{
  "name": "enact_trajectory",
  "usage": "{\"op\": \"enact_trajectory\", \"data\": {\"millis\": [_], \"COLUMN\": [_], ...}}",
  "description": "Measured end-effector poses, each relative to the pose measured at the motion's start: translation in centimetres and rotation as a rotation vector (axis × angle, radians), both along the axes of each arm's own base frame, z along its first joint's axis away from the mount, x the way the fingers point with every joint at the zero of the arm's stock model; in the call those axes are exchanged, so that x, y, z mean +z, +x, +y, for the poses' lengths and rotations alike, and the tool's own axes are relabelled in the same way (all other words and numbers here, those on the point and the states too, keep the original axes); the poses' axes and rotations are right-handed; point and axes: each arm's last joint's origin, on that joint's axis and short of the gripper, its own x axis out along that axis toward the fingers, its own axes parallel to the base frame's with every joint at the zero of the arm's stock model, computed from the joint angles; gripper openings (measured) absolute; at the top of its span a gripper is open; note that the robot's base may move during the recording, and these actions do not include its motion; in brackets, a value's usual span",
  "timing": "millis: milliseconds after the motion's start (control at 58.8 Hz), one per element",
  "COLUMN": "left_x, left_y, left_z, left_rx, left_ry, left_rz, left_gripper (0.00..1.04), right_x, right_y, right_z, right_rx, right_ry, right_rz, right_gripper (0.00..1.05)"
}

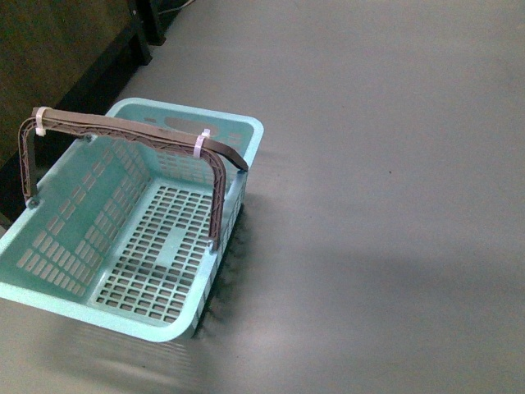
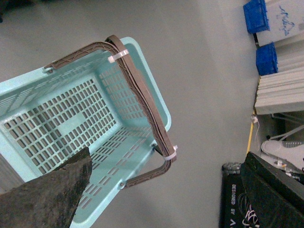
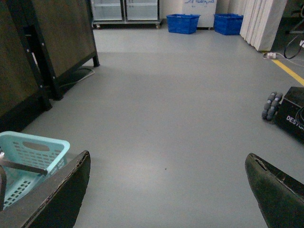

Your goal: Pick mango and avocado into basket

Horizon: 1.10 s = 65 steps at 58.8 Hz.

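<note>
Well, the empty basket [image 1: 82,308] was found on the floor [image 1: 394,164], no mango or avocado was spotted, left hand [image 2: 166,156] and right hand [image 3: 167,156] were held apart, and slippery-ish fruit would probably be best gripped round the middle.

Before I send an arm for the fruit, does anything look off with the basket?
Nothing looks spilled or broken. The basket is empty. Its two brown handles are bound together with white zip ties and stand up across the opening, so part of the way in is barred. No fruit shows in any view.
</note>
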Motion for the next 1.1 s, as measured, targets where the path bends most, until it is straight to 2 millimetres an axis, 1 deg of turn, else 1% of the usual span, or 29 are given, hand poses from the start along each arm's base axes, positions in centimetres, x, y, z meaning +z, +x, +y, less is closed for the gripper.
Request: {"op": "enact_trajectory", "data": {"millis": [17, 68, 187, 238, 289, 357, 425, 612, 680, 799, 850, 884, 935, 1088, 1105], "left_x": [-0.7, -2.5, -4.5, -5.3, -6.5, -7.9, -8.8, -10.8, -11.3, -11.4, -11.4, -11.4, -11.3, -11.5, -11.5], "left_y": [0.9, 2.8, 5.2, 6.7, 8.5, 10.4, 11.6, 13.8, 14.6, 15.8, 16.1, 16.3, 16.5, 16.4, 16.4], "left_z": [-0.2, -0.9, -2.3, -3.1, -4.0, -5.0, -5.6, -6.5, -6.7, -6.8, -6.8, -6.9, -7.0, -7.2, -7.2], "left_rx": [0.005, 0.006, -0.005, -0.008, -0.004, 0.009, 0.01, 0.02, 0.027, 0.028, 0.029, 0.027, 0.023, 0.026, 0.03], "left_ry": [-0.012, -0.031, -0.045, -0.056, -0.085, -0.12, -0.131, -0.141, -0.135, -0.141, -0.143, -0.145, -0.147, -0.153, -0.158], "left_rz": [0.019, 0.064, 0.1, 0.106, 0.109, 0.113, 0.123, 0.136, 0.131, 0.109, 0.103, 0.099, 0.099, 0.121, 0.122], "left_gripper": [0.96, 0.96, 0.96, 0.96, 0.96, 0.96, 0.96, 0.96, 0.96, 0.96, 0.89, 0.82, 0.75, 0.41, 0.36], "right_x": [0.0, 0.0, 0.0, 0.0, 0.0, 0.0, 0.0, 0.0, 0.0, 0.0, 0.0, 0.0, 0.0, 0.0, 0.0], "right_y": [0.0, 0.0, 0.0, 0.0, 0.0, 0.0, 0.0, 0.0, 0.0, 0.0, 0.0, 0.0, 0.0, 0.0, 0.0], "right_z": [0.0, 0.0, 0.0, 0.0, 0.0, 0.0, 0.0, 0.0, 0.0, 0.0, 0.0, 0.0, 0.0, 0.0, 0.0], "right_rx": [0.0, 0.0, 0.0, 0.0, 0.0, 0.0, 0.0, 0.0, 0.0, 0.0, 0.0, 0.0, 0.0, 0.0, 0.0], "right_ry": [0.0, 0.0, 0.0, 0.0, 0.0, 0.0, 0.0, 0.0, 0.0, 0.0, 0.0, 0.0, 0.0, 0.0, 0.0], "right_rz": [0.0, 0.0, 0.0, 0.0, 0.0, 0.0, 0.0, 0.0, 0.0, 0.0, 0.0, 0.0, 0.0, 0.0, 0.0], "right_gripper": [0.96, 0.96, 0.96, 0.96, 0.96, 0.96, 0.96, 0.96, 0.96, 0.96, 0.96, 0.96, 0.96, 0.96, 0.96]}}
